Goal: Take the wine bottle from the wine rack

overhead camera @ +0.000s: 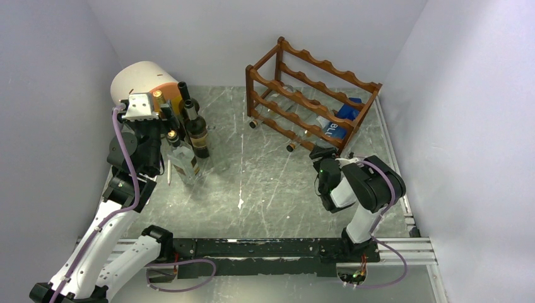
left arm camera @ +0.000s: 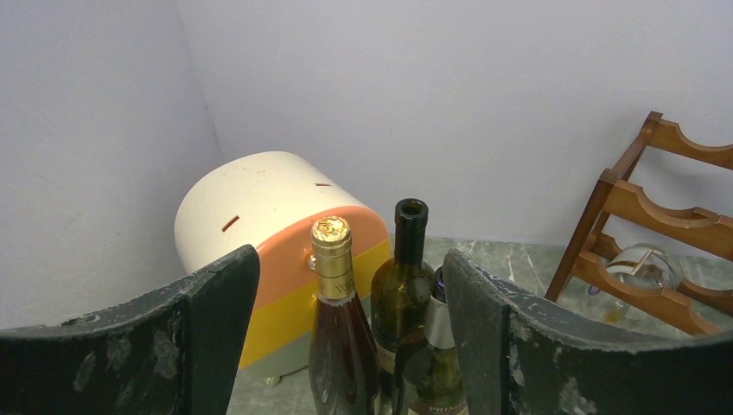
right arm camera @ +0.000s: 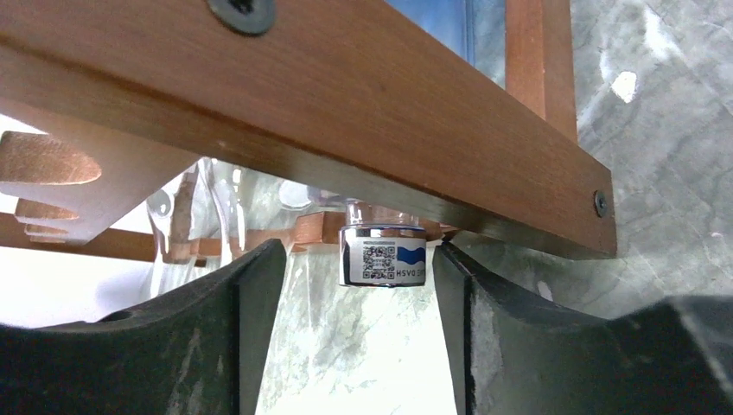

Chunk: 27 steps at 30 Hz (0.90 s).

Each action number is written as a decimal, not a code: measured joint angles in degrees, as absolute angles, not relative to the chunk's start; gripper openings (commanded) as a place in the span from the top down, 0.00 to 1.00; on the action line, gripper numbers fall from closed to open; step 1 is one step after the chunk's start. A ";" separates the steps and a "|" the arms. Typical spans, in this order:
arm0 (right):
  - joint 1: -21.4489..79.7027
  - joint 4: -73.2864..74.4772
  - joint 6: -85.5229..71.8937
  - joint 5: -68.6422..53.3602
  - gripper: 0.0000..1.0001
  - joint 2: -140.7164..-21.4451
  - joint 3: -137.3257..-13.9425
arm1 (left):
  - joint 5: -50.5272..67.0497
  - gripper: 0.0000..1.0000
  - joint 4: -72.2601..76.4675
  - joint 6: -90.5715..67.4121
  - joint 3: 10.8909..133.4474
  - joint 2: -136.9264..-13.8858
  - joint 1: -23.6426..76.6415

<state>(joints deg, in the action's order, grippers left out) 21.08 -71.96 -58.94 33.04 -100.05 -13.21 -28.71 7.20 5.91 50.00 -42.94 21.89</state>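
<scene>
The reddish-brown wine rack (overhead camera: 313, 95) stands at the back right, with several bottles lying in it. At its near right end lies a clear wine bottle (overhead camera: 333, 130) with a blue label. Its silver cap (right arm camera: 384, 257), which carries a printed code and a blue wave, pokes out under the rack's rail (right arm camera: 346, 104). My right gripper (right arm camera: 356, 251) is open around that cap, with a gap on each side and the right finger (right arm camera: 462, 303) closer. In the top view the right gripper (overhead camera: 323, 153) sits at that rack corner. My left gripper (left arm camera: 350, 259) is open in front of standing bottles.
Standing bottles (overhead camera: 199, 134) cluster at the left, among them a gold-capped one (left arm camera: 332, 259) and an uncorked dark one (left arm camera: 409, 259). A cream and orange rounded container (overhead camera: 146, 82) sits in the back left corner. Two more bottle necks (overhead camera: 291, 147) jut from the rack's front. Walls close in on both sides.
</scene>
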 measured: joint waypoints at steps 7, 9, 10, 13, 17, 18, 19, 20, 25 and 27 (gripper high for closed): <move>21.06 -71.37 -60.05 33.80 0.55 -101.10 -13.61 | -28.71 0.19 7.16 5.58 50.02 -42.94 21.89; 21.06 -71.26 -60.25 33.98 0.62 -101.19 -13.61 | -28.69 0.19 7.14 5.56 50.00 -42.94 21.89; 21.06 -71.29 -60.27 34.00 0.64 -101.19 -13.61 | -28.71 0.19 7.14 5.56 50.00 -42.94 21.89; 21.06 -71.42 -60.23 33.91 0.70 -101.19 -13.58 | -28.69 0.19 7.11 5.56 50.00 -42.94 21.89; 21.06 -71.53 -60.14 33.65 0.74 -100.44 -12.97 | -28.69 0.19 7.09 5.54 50.02 -42.94 21.89; 21.10 -71.66 -60.03 33.63 0.75 -100.12 -12.69 | -28.69 0.19 7.09 5.54 50.00 -42.94 21.89; 21.15 -71.77 -59.94 33.67 0.75 -99.68 -12.27 | -28.69 0.19 7.09 5.54 50.02 -42.94 21.89; 21.21 -72.05 -59.83 33.82 0.75 -99.15 -11.88 | -28.69 0.19 7.07 5.54 50.00 -42.94 21.89; 22.96 -71.24 -59.88 34.59 0.76 -95.13 -9.47 | -28.69 0.19 7.07 5.52 50.00 -42.96 21.89; 24.40 -70.06 -60.23 34.94 0.76 -93.36 -8.82 | -28.67 0.19 7.05 5.41 50.00 -42.96 21.89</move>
